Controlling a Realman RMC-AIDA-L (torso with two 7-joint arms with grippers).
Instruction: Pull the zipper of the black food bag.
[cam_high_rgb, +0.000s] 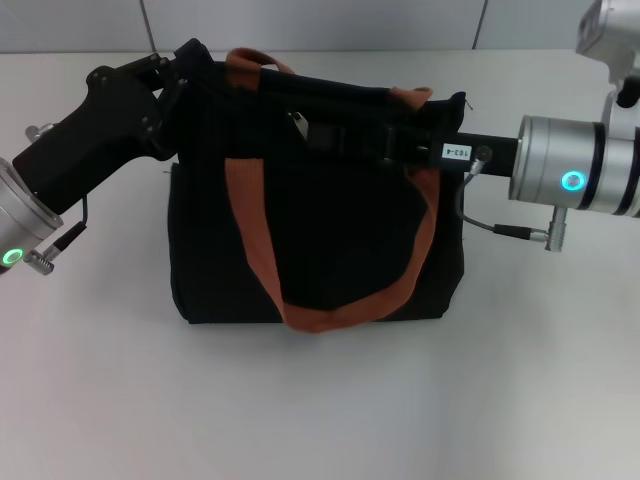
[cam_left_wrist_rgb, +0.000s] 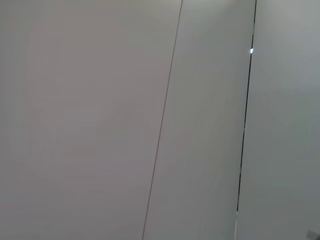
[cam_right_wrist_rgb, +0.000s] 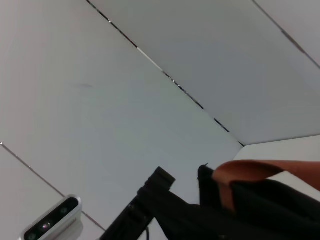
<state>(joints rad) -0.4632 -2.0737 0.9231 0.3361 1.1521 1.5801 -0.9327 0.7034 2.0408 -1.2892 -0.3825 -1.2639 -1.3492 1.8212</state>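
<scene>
**Both arms at the top of the black bag**

The white worktop (cam_high_rgb: 330, 400) fills most of the head view, with a pale panelled wall along the top edge of the frame. In the middle of the frame stands the black food bag (cam_high_rgb: 320, 230), upright and boxy, by far the biggest thing in sight. Two rust-brown straps belong to it: one (cam_high_rgb: 262, 230) hangs down the front face in a long loop reaching almost to the bag's lower edge, the other (cam_high_rgb: 250, 62) arches above the top edge at upper centre.

The left arm comes in from the left edge of the frame, and the left gripper (cam_high_rgb: 185, 62) sits at the bag's upper left corner, touching the fabric there. I cannot tell whether its fingers are apart or together, as black lies on black. The right arm reaches in level from the right edge, and the right gripper (cam_high_rgb: 420, 140) lies along the bag's top, right of centre; I cannot tell how its fingers stand either.

The zipper (cam_high_rgb: 298, 122) shows as a small pale glint on the top edge, between the two grippers and a little left of centre.

The right wrist view shows a corner of the bag and a brown strap low in its frame; the left wrist view shows only wall panels.
</scene>
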